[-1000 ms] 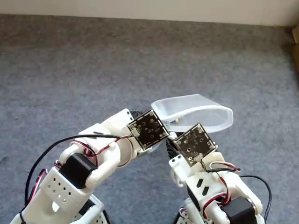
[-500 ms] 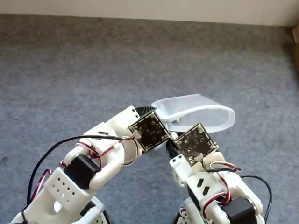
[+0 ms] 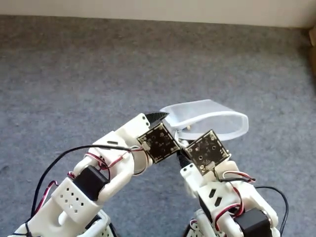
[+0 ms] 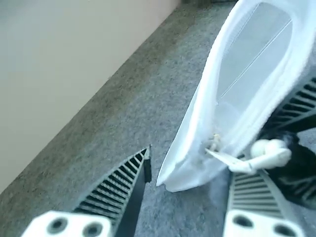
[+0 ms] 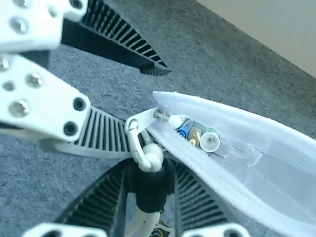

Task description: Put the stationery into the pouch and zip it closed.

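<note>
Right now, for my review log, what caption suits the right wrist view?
Right hand pinches the zipper pull of the open pouch, stationery inside, left hand open alongside.

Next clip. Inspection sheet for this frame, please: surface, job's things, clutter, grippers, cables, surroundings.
Surface: grey carpet.
Job's things: translucent pouch, zip open; stationery ends visible inside its mouth.
Clutter: nothing seen.
Grippers: left gripper open, one finger on either side of the pouch's end; right gripper shut on the zip pull.
Cables: black and red wires run along the arms, away from the pouch.
Surroundings: pale wall along the carpet's far edge.
</note>
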